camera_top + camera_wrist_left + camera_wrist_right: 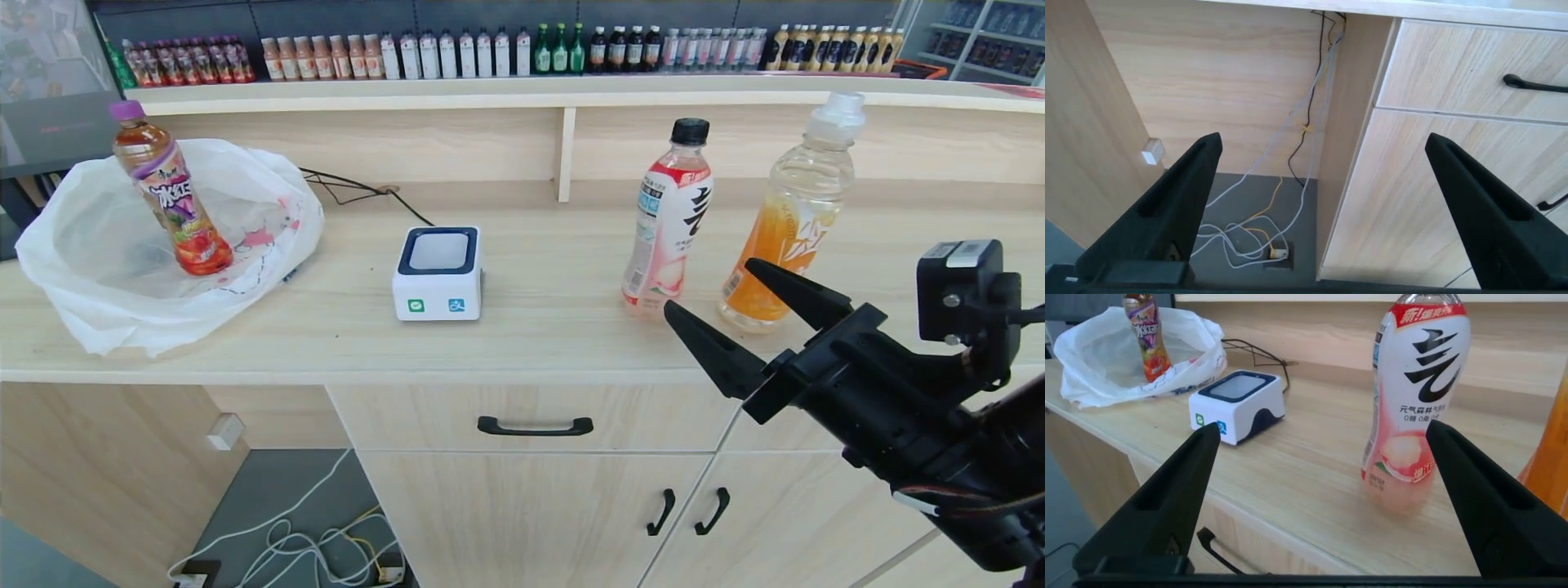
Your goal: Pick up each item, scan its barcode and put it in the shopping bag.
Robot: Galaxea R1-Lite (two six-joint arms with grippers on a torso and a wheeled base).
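Right tool (710, 286): spread, empty, just in front of pink bottle (668, 220), which stands upright on counter (531, 327). Hazard: orange bottle (788, 220) stands close beside; an outer finger may clip and topple it.

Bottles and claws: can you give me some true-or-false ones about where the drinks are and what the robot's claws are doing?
1. The purple-capped bottle stands in the shopping bag. True.
2. The scanner sits between the bag and the pink bottle. True.
3. The pink bottle lies on its side. False: it stands upright on the counter.
4. The right gripper is open and empty. True.
5. The orange bottle has a black cap. False: its cap is white.
6. The left gripper holds a bottle. False: it is open and empty.
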